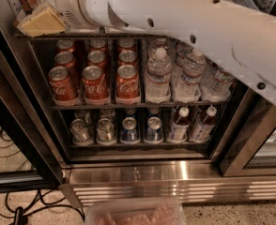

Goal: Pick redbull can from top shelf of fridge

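Nearest the camera: clear plastic tub (pixel 133 212) at the bottom edge with something pinkish in it, and loose cables (pixel 4 146) on the floor to the left. Neither matters here. Behind them is the fridge (pixel 30 107), door open, stainless base (pixel 175 175) with louvres across the front. Lowest rack in view holds small silver-blue cans (pixel 129 129) plus white-capped bottles (pixel 178 125) to the right. Rack above holds three lanes of Coca-Cola cans (pixel 95 82) and water bottles (pixel 157 76). None of these is the target. Above that sits the front edge of the top shelf (pixel 81 33). The white arm (pixel 199 27) sweeps in from the right foreground and covers nearly all of that shelf. The gripper (pixel 40 21) shows as a tan wedge at the shelf's front left corner, right at rack height. Can't tell whether it's open or closed, and nothing is visibly held. The redbull can is not identifiable. It should be on the top shelf, so it's either behind the arm or above the frame. My read: approach/reach phase, grasp not yet made. Next move needs the gripper brought level with the can and aligned on its lane, then driven straight in and closed around the slim body. Then lift enough to clear the tray lip and pull straight out. Risks: clipping the rack edge, or tipping a tall narrow can.
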You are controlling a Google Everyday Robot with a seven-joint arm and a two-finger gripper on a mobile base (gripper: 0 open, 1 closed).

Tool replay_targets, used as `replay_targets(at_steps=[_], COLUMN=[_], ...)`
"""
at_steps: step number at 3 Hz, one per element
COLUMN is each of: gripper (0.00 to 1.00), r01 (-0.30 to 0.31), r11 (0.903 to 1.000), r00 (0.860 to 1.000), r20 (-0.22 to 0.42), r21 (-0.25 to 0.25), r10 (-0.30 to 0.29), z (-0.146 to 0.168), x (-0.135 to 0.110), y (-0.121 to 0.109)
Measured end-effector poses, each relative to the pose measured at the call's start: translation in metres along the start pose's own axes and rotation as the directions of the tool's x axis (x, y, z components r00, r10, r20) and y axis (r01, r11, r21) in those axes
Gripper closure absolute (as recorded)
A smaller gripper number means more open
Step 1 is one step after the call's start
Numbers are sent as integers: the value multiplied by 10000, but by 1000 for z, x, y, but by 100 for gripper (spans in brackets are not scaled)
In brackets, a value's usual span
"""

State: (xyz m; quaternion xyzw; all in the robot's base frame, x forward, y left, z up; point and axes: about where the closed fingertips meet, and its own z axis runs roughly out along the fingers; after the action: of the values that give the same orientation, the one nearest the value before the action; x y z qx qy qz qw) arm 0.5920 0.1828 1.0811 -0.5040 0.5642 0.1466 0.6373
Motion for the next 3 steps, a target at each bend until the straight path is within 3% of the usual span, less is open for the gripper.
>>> replay_targets(at_steps=[1, 3], gripper=[14, 14], r01=[-161, -363], r11=[9999, 9980], r00=[9999, 9993], r20=[-28, -25], r21=[14, -526], r10=[161, 362], z=[4, 25], x=[7, 14], y=[-8, -3])
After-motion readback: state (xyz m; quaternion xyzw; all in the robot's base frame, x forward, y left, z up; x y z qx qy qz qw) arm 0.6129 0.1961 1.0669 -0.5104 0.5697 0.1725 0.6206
